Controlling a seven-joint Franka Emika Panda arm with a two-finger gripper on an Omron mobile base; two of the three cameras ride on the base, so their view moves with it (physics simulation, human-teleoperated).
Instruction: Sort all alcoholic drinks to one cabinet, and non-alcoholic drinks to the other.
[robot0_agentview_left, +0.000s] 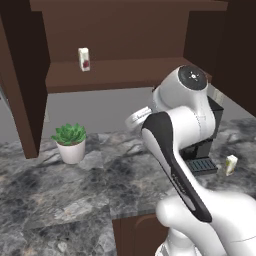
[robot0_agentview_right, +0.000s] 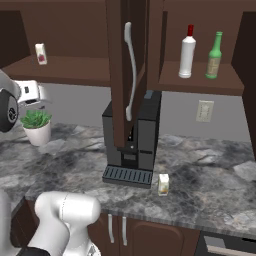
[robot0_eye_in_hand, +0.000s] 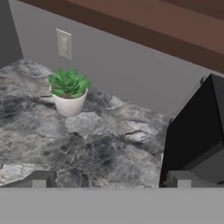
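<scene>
Hovering empty with gripper (robot0_eye_in_hand: 111, 179) spread over the counter (robot0_eye_in_hand: 87, 144), white carton (robot0_agentview_left: 84, 59) and green bottle (robot0_agentview_right: 214, 56) already shelved, so next step is reaching right to the cream carton (robot0_agentview_right: 163, 184) beside the coffee machine (robot0_agentview_right: 142, 135).

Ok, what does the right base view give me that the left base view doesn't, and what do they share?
Right base view alone: the green bottle and a white bottle with a red cap standing in the narrower cabinet, the wide cabinet's handled door swung open. Left base view alone: the arm's elbow and forearm up close. Both: the white carton on the wide cabinet's shelf, the cream carton on the counter beside the coffee machine, and the potted succulent.
</scene>
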